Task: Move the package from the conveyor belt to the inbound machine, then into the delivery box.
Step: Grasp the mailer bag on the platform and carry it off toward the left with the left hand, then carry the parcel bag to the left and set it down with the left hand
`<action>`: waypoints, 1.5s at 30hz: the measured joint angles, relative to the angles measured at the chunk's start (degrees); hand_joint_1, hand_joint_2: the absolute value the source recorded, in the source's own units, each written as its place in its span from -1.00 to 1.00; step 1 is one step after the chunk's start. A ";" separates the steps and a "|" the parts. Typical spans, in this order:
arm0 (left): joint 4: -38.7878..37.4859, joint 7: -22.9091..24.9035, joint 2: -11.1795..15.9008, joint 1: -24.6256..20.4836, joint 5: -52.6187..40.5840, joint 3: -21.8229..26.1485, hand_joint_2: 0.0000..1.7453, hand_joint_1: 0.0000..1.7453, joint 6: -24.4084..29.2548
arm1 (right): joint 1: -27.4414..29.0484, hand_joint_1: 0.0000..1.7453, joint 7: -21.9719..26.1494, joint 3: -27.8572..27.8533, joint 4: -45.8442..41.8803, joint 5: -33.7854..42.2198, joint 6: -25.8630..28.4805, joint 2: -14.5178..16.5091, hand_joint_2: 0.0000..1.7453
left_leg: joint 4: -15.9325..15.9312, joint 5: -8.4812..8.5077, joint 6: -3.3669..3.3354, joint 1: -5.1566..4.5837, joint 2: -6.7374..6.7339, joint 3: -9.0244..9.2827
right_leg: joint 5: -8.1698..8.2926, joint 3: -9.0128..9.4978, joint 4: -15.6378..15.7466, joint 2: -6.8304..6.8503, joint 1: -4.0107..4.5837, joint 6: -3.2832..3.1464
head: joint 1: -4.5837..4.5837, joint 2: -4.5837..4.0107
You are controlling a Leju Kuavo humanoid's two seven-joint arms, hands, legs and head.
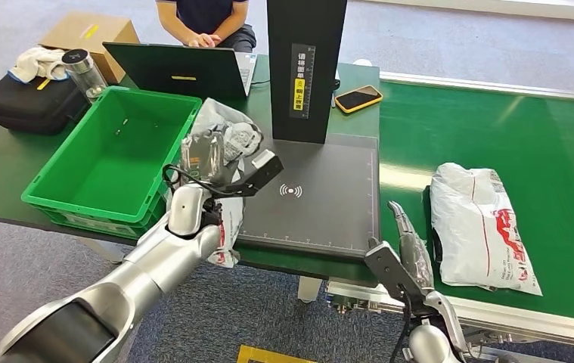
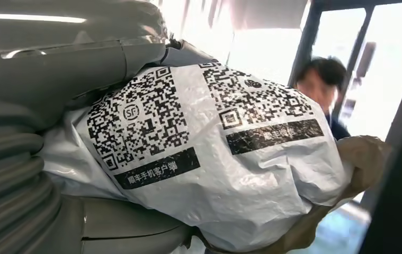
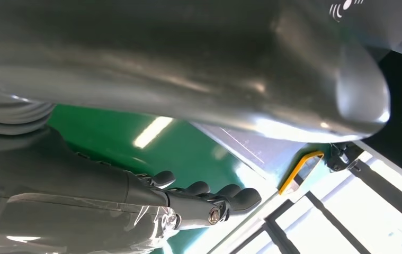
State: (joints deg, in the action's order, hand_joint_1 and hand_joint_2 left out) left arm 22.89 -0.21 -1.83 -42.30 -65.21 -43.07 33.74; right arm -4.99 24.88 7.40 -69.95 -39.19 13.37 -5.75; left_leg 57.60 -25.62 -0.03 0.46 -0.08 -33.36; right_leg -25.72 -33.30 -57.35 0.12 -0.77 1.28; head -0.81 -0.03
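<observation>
From the head view, the green crate (image 1: 110, 162) sits at the table's left end and holds nothing but a couple of small specks on its floor. Just beside its right wall, over the gap between crate and scanner pad (image 1: 321, 193), the left hand (image 1: 208, 155) grips a crumpled white-and-grey package (image 1: 223, 136) with black printed codes on it. The pad is dark with a white wireless symbol, and a black column (image 1: 305, 68) with a yellow-lettered vertical label, too small to read, rises from its far edge. A second package (image 1: 480, 227), white with red print, lies flat on the green belt (image 1: 495, 128) to the right. The right hand (image 1: 408, 246) is low at the near edge between pad and belt, fingers straight and apart, holding nothing. A phone (image 1: 358, 97) in a yellow case lies beside the column; a laptop (image 1: 181, 69) stands behind the crate with a person (image 1: 208, 19) seated at it.

In the left wrist view, the package (image 2: 204, 153) is glossy white plastic, wrinkled, bearing two QR codes, one with an "SF" mark at its centre, each over a black strip of Chinese writing. The hand's (image 2: 39, 121) grey thumb and palm clamp it.

In the right wrist view, the dark fingers (image 3: 209, 198) lie extended, empty, over the belt (image 3: 135, 132).
</observation>
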 joint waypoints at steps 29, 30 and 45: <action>31.28 -8.42 6.14 -1.00 -13.40 51.62 1.00 1.00 2.08 | 9.02 -1.00 -2.08 -3.53 -9.11 -3.47 0.91 2.75 -1.00 | -0.04 0.07 0.08 0.08 0.06 -0.02 | -0.04 -0.02 0.00 0.11 0.07 -0.09 | 0.01 -0.01; 27.84 -6.59 6.86 -2.38 -14.84 51.47 1.00 1.00 0.03 | 8.94 -1.00 -2.08 -3.53 -9.22 -3.33 0.77 2.75 -1.00 | -0.04 0.10 0.10 0.08 0.08 -0.01 | -0.02 -0.01 0.00 0.12 0.07 -0.11 | 0.00 -0.01; -0.49 8.16 10.25 -9.26 -24.48 38.47 1.00 -1.00 -19.98 | 7.53 -1.00 -2.06 -3.25 -9.32 -3.68 -1.29 2.34 -1.00 | -0.03 0.12 0.13 0.07 -0.01 -0.12 | 0.05 -0.16 -0.01 -0.01 0.05 -0.17 | 0.01 0.00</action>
State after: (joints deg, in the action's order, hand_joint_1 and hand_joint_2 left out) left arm 22.40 7.95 8.41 -51.56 -89.70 -4.61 13.77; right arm 2.54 22.82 4.15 -79.28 -42.87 12.08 -3.41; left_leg 57.57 -25.50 0.09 0.54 -0.09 -33.48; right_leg -25.66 -33.47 -57.36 0.11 -0.72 1.11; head -0.81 -0.03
